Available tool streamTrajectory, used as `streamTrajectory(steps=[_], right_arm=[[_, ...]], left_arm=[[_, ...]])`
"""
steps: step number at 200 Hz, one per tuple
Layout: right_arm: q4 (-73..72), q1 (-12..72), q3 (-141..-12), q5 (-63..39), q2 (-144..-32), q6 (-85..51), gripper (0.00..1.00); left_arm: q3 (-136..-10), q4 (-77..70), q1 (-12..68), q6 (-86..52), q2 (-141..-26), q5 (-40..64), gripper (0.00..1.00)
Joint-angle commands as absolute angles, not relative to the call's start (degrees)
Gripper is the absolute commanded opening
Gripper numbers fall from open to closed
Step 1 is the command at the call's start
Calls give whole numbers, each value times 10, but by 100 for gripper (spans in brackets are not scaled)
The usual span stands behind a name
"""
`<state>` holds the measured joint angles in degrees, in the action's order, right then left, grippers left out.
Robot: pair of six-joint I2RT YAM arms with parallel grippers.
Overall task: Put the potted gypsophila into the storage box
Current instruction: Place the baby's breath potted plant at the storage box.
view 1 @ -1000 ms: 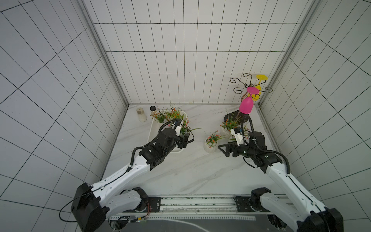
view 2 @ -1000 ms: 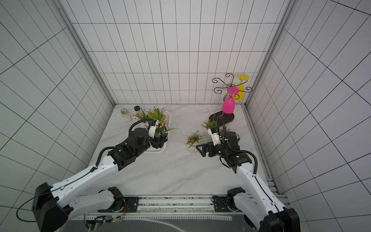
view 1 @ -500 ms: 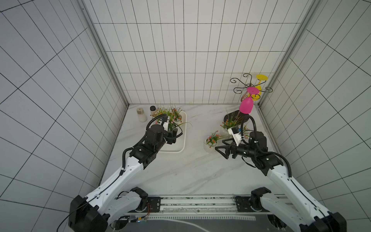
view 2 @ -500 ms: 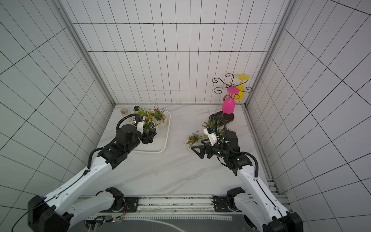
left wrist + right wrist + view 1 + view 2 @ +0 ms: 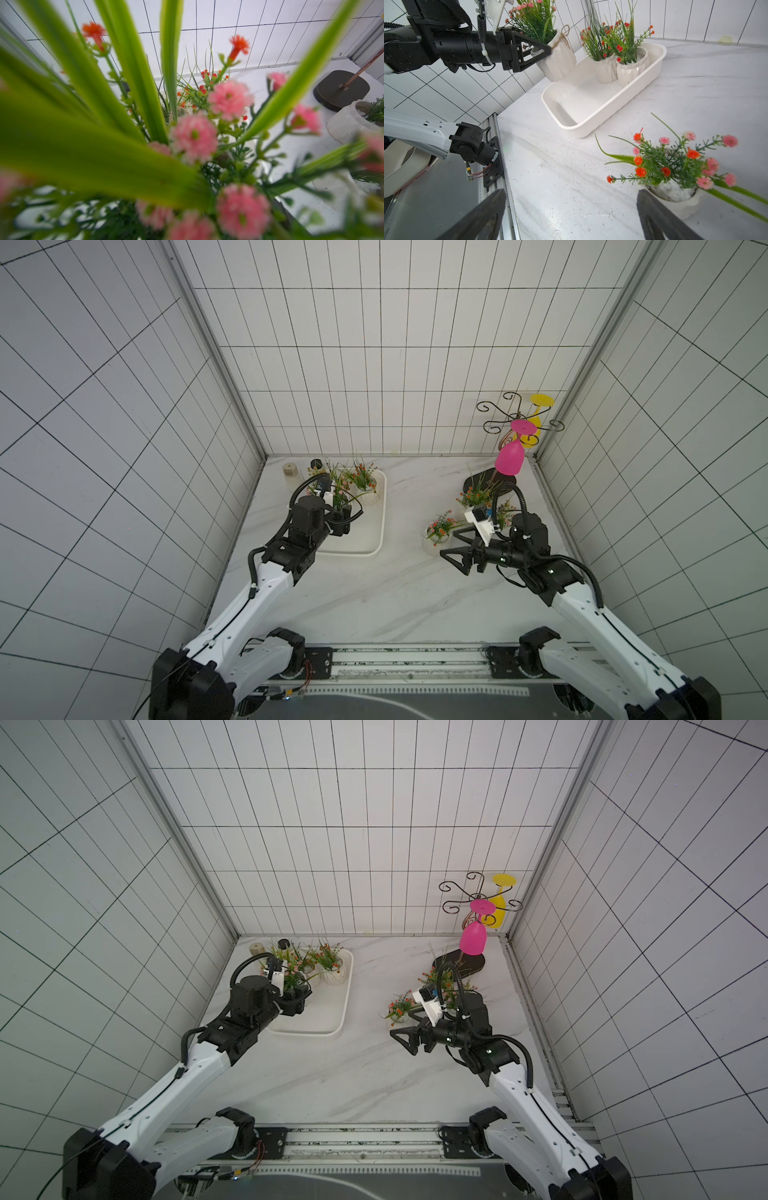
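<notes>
The potted gypsophila is a white ribbed pot with a twine bow and pink flowers. My left gripper is spread around its rim and holds it tilted, just above the storage box on the side nearest the left wall. In both top views the left gripper hovers over the white box. Two other pots stand at the box's far end. My right gripper is open, beside a pot on the table.
More flower pots stand behind the right arm. A wire rack with a dark base carries a pink goblet and a yellow one at the back right. Two small jars stand in the back left corner.
My left gripper has carried the pot left and back over the box, and is still moving. The right gripper has edged left towards the table pot and stays open.
</notes>
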<state>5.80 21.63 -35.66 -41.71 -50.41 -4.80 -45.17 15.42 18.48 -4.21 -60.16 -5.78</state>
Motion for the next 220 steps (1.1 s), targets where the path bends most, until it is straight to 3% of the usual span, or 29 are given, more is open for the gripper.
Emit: streamTrajectory(steps=[1,220], right_arm=[[55,226,-343,-423,-511,-28,99],[55,233,-331,-419,-508,-21,99]], left_arm=[[-451,87,168,-27,-614,-45,49],[-470,-9,143,-35,-772,-119,48]])
